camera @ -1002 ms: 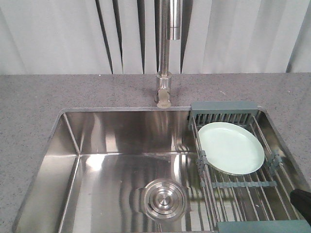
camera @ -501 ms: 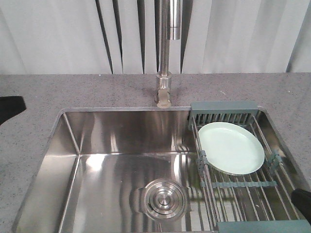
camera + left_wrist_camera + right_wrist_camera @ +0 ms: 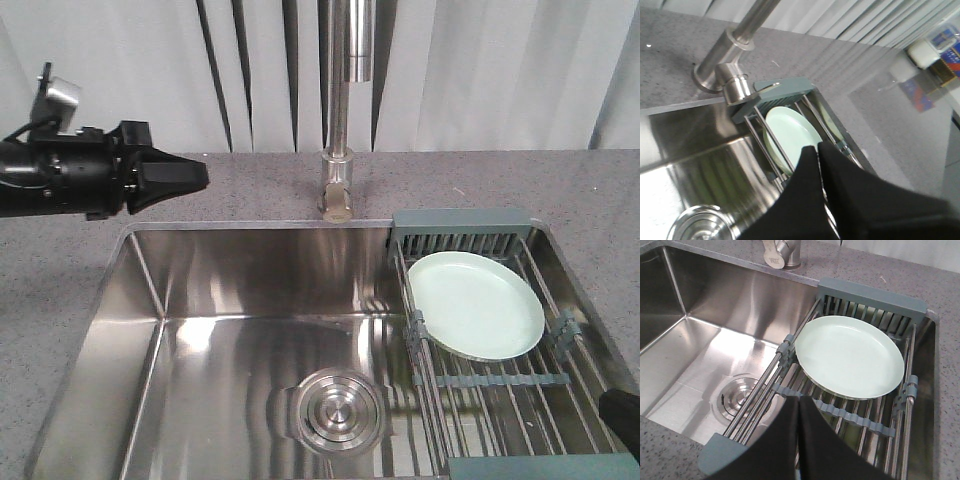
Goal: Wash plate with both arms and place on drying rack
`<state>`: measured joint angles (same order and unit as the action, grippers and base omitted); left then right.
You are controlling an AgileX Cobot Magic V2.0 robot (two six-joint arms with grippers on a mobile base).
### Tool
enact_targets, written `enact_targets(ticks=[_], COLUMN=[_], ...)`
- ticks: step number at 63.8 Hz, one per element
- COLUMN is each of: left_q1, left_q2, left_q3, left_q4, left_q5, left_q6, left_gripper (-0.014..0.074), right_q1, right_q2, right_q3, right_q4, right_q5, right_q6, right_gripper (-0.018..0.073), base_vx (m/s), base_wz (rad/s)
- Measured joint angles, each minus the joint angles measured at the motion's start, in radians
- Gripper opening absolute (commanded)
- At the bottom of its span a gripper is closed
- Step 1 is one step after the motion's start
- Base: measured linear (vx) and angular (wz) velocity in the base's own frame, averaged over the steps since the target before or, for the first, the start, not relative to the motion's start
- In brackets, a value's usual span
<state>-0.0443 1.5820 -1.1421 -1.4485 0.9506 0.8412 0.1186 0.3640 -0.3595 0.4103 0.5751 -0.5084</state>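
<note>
A pale green plate [image 3: 477, 305] lies flat on the grey drying rack [image 3: 490, 385] across the right side of the steel sink [image 3: 240, 290]. It also shows in the left wrist view [image 3: 790, 135] and the right wrist view [image 3: 850, 356]. My left gripper [image 3: 200, 176] is shut and empty, reaching in from the left above the counter, left of the faucet [image 3: 340, 120]. In its own view its tips [image 3: 817, 146] point toward the plate. My right gripper [image 3: 798, 399] is shut and empty, just in front of the plate; only a black corner of it [image 3: 622, 415] shows in the front view.
The round drain [image 3: 337, 412] sits in the sink floor. Grey stone counter [image 3: 500, 180] surrounds the sink. A curtain hangs behind. Bottles and boxes [image 3: 930, 55] stand far off in the left wrist view.
My left arm has swung in from the left edge to above the counter beside the faucet. The plate and the right gripper have not moved.
</note>
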Motion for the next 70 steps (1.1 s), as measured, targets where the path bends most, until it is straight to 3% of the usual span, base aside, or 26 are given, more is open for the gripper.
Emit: enact_targets(ticks=[26, 42, 70], left_q1=[-0.225, -0.253, -0.276], left_q2=[0.338, 0.511, 0.697], left_q3=[-0.235, -0.348, -0.541], left_q4=[-0.083, -0.197, -0.228], left_q5=[0.017, 0.008, 0.005], left_q6=[0.0, -0.025, -0.053], left_gripper=[-0.0007, -0.0007, -0.0007], right_q1=[0.0, 0.0, 0.0], right_q2=[0.0, 0.0, 0.0], right_q3=[0.0, 0.0, 0.0], right_q4=[0.001, 0.001, 0.001], right_q5=[0.0, 0.0, 0.0], right_q6=[0.0, 0.001, 0.001], right_gripper=[-0.0008, -0.0008, -0.0008], base_vx=[0.0, 0.0, 0.0], base_wz=[0.0, 0.0, 0.0])
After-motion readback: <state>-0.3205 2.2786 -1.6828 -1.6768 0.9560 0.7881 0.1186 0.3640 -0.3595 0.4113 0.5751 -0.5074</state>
